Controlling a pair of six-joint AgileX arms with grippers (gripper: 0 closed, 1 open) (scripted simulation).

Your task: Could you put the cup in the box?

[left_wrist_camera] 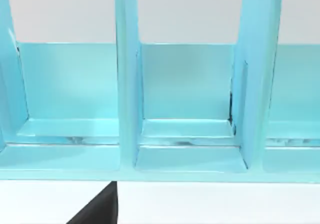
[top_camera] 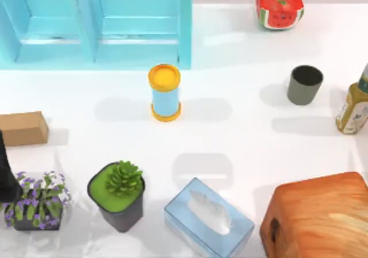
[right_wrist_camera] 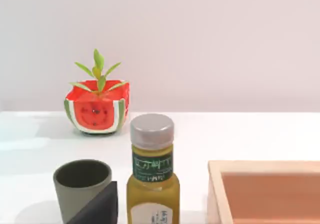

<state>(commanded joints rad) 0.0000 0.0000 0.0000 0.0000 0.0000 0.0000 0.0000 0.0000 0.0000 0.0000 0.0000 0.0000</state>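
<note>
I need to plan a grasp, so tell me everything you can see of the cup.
The cup is small, plain, dark grey-green, slightly tapered toward its base, without a handle, dark inside. It stands upright on the white table toward the right, mouth open upward, apparently empty. The yellow bottle stands beside it, not touching. No gripper holds it.

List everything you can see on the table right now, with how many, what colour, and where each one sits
cup: 1, grey-green, right side, upright
blue cylinder: 1, yellow ends, centre
shelf unit: 1, light blue, back left
watermelon planter: 1, red and green, back right
bottle: 1, yellow-green, right edge
wooden box: 1, orange-brown, front right
tissue box: 1, blue, front centre
succulent pot: 1, dark, front left
flower pot: 1, purple blooms, front left
cardboard box: 1, brown, left edge
left arm: black, left edge
</note>
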